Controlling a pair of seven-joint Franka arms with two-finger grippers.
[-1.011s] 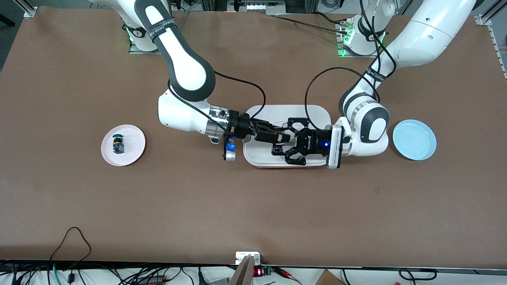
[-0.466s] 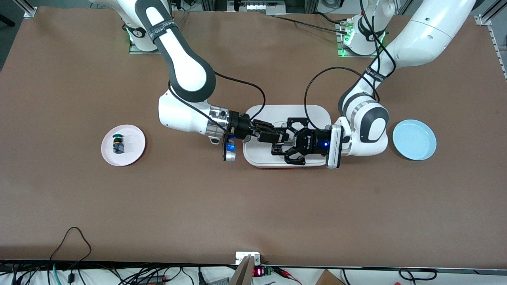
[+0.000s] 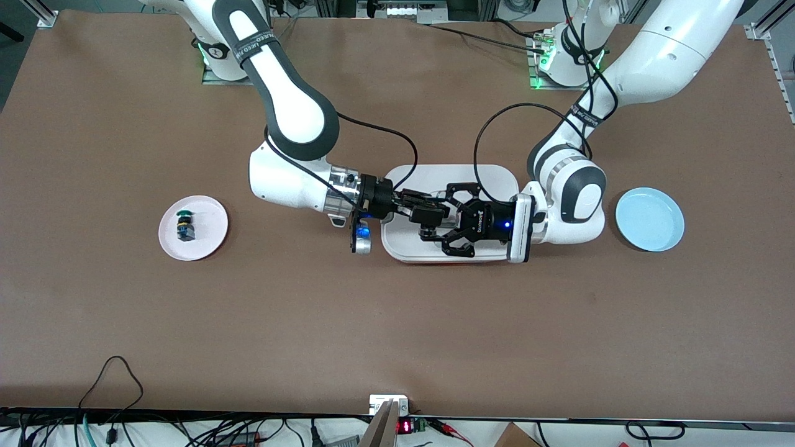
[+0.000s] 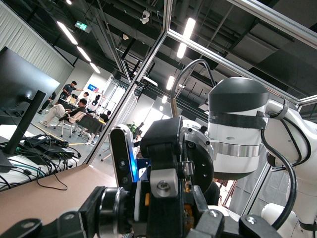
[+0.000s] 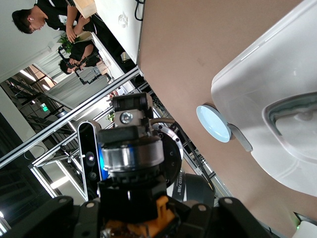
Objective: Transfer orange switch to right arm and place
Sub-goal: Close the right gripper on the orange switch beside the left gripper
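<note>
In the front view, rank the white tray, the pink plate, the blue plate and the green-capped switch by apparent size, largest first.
1. White tray, largest even though the grippers cover part of it.
2. Pink plate and blue plate: they look about equal, so I would not rank one above the other.
3. Green-capped switch, by far the smallest, sitting on the pink plate.

White tray (image 3: 490, 175); pink plate (image 3: 211, 233); blue plate (image 3: 649, 219).
</note>
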